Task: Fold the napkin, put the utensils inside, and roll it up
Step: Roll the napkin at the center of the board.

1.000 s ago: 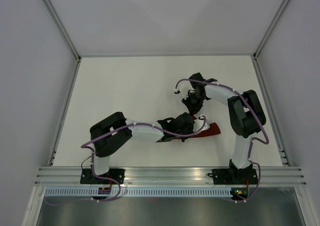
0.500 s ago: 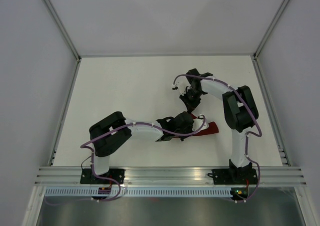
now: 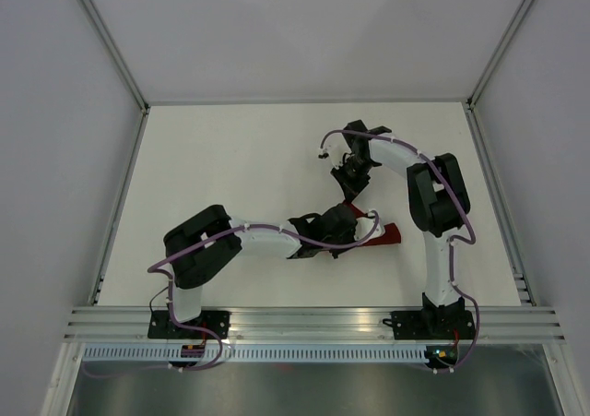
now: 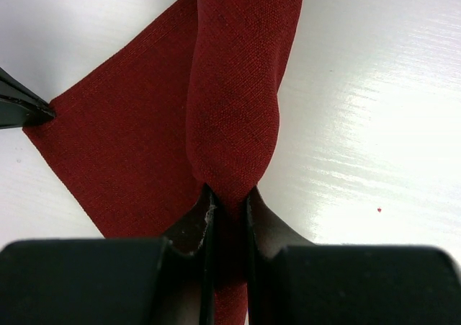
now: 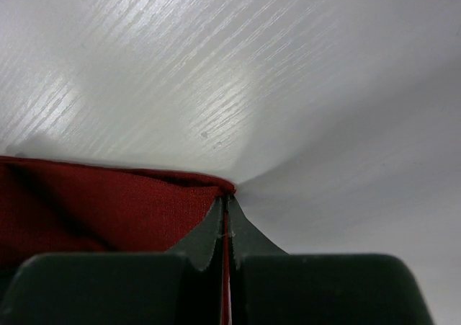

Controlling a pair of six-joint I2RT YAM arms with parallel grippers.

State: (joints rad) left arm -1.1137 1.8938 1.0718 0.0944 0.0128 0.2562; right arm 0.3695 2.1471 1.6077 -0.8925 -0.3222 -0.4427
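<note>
The dark red napkin point(image 3: 387, 235) lies at the table's middle right, mostly under the two grippers. In the left wrist view a thick rolled fold of the napkin point(image 4: 238, 87) runs away from my left gripper point(image 4: 229, 199), which is shut on that fold; a flat flap spreads to its left. My right gripper point(image 5: 226, 197) is shut on a thin corner of the napkin point(image 5: 108, 210). In the top view my right gripper point(image 3: 351, 187) is just beyond my left gripper point(image 3: 343, 230), with a strip of red cloth between them. The utensils are hidden.
White table point(image 3: 230, 176) with a raised metal rail point(image 3: 304, 316) along the near edge and white walls on the other three sides. Both arm bases stand on that near rail. A black fingertip point(image 4: 18, 107) touches the flap's left corner in the left wrist view.
My right gripper has moved toward the far side with the napkin corner, its arm folding up more steeply. The left gripper has stayed in place, and less red cloth shows at its right.
</note>
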